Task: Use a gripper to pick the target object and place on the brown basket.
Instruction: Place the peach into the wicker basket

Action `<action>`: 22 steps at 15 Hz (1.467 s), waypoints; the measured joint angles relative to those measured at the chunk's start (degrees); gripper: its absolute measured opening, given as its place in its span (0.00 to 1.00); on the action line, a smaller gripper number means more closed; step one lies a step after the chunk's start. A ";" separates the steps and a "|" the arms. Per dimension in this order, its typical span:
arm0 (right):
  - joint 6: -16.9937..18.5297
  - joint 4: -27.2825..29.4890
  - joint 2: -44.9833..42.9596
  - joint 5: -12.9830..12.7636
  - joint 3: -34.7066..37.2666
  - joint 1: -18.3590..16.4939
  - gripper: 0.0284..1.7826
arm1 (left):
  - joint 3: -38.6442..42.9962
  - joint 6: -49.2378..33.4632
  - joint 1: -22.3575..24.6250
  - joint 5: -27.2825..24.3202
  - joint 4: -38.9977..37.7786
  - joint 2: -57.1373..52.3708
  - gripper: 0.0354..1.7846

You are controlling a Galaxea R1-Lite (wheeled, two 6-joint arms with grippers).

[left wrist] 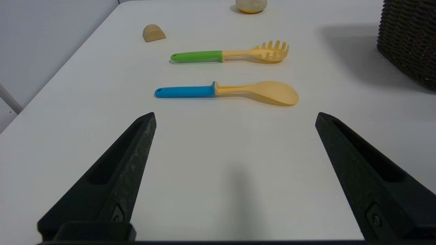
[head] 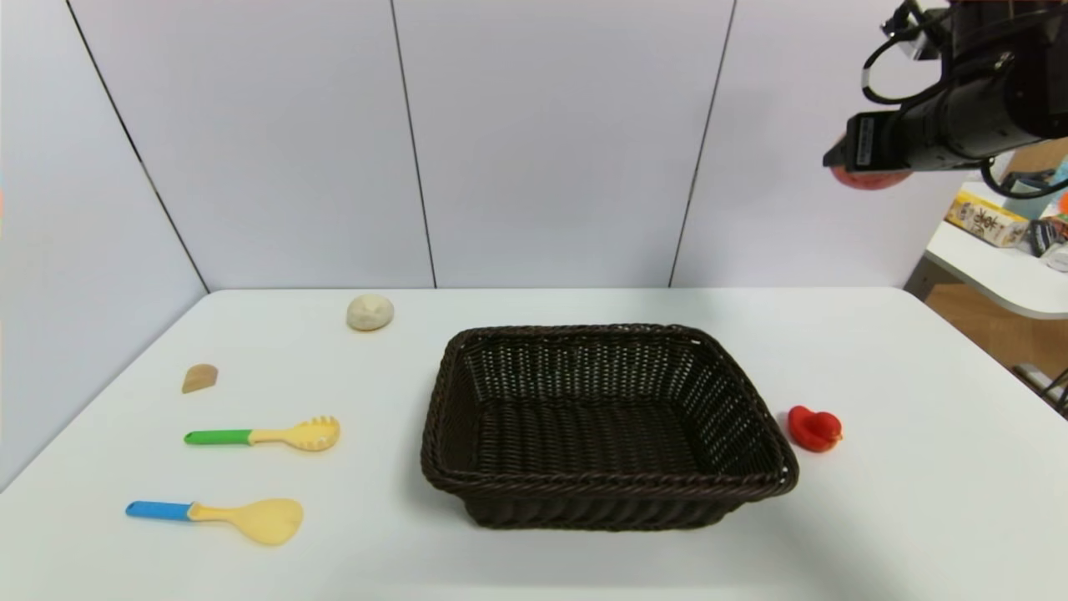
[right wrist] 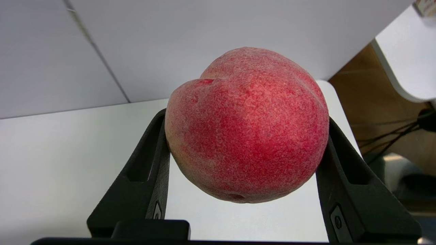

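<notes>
In the head view, the right gripper [head: 868,163] is seen high above the worktop [head: 918,501], to the right of the brown basket [head: 605,426], and the peach [head: 868,178] is partly seen under it. A red lumpy object [head: 814,429] lies just beside the basket.

In the left wrist view, the left gripper [left wrist: 235,170] is held wide open low over the worktop, near a blue-handled spoon [left wrist: 228,92].

In the right wrist view, the peach [right wrist: 247,126] is clamped between both jaws of the right gripper [right wrist: 243,146].
</notes>
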 joint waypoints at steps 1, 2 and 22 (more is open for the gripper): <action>-1.17 0.22 -2.28 0.15 0.02 1.76 0.65 | 0.00 0.00 0.00 0.00 0.00 0.00 0.94; -2.30 0.39 -4.46 0.59 0.16 3.56 0.65 | 0.00 0.00 0.00 0.00 0.00 0.00 0.94; -13.84 9.16 -24.42 15.74 15.30 20.24 0.64 | 0.00 0.00 0.02 -0.02 0.00 0.00 0.94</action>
